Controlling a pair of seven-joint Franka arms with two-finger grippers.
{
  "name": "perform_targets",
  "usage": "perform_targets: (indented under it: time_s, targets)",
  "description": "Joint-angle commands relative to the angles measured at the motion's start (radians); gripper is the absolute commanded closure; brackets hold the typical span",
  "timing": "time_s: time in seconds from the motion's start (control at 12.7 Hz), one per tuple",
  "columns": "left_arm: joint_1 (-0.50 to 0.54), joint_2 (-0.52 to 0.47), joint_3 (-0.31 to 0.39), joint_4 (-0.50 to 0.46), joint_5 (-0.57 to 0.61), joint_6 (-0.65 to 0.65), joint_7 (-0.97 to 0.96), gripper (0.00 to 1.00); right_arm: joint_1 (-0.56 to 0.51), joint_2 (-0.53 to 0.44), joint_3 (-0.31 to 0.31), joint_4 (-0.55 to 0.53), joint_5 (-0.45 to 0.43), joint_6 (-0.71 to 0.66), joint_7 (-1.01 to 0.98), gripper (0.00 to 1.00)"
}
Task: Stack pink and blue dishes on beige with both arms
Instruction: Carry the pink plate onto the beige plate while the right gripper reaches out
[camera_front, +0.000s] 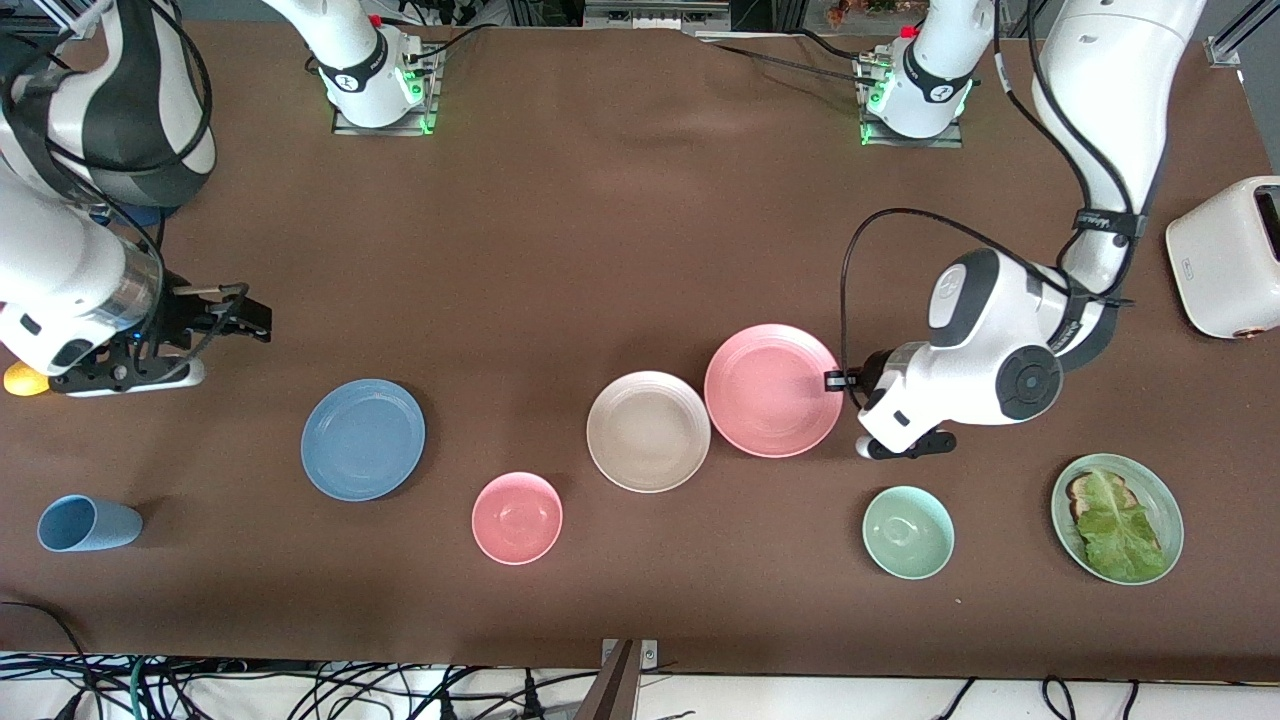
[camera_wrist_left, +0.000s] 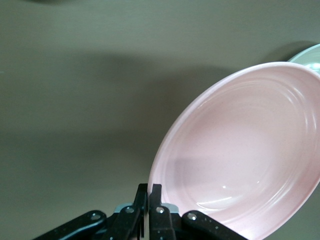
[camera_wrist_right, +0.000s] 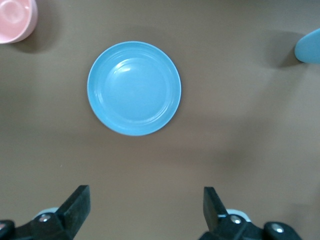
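My left gripper (camera_front: 836, 380) is shut on the rim of the pale pink plate (camera_front: 772, 390), at the edge toward the left arm's end. The plate is held well up in the air and casts a shadow on the cloth. In the left wrist view the black fingertips (camera_wrist_left: 156, 192) pinch the pink plate (camera_wrist_left: 245, 150). The beige plate (camera_front: 648, 431) lies flat right beside it. The blue plate (camera_front: 363, 439) lies toward the right arm's end. My right gripper (camera_front: 245, 318) hangs open and holds nothing. In the right wrist view the blue plate (camera_wrist_right: 134, 88) sits apart from my right gripper (camera_wrist_right: 145, 200).
A pink bowl (camera_front: 516, 517), a mint-green bowl (camera_front: 907, 532) and a lying blue cup (camera_front: 88, 523) sit nearer the front camera. A green plate with toast and lettuce (camera_front: 1117, 517) and a white toaster (camera_front: 1225, 255) stand at the left arm's end. A yellow object (camera_front: 22, 380) lies under the right arm.
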Motion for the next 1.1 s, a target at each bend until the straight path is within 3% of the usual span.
perform_targets:
  time_s: [0.0, 0.24, 0.55, 1.02]
  targets:
    - [-0.069, 0.107, 0.009, 0.159, -0.021, -0.002, -0.073, 1.0, -0.03, 0.083, 0.001, 0.018, 0.005, 0.059, -0.012, 0.0]
    - [-0.146, 0.145, 0.015, 0.162, -0.01, 0.1, -0.138, 1.0, -0.05, 0.169, 0.001, 0.021, 0.0, 0.162, -0.014, 0.0]
    - [-0.207, 0.165, 0.043, 0.164, -0.007, 0.123, -0.149, 1.0, -0.085, 0.298, 0.003, 0.023, 0.028, 0.313, -0.018, 0.0]
    - [-0.237, 0.215, 0.049, 0.194, -0.013, 0.171, -0.172, 1.0, -0.09, 0.401, 0.006, 0.024, 0.078, 0.432, -0.014, 0.02]
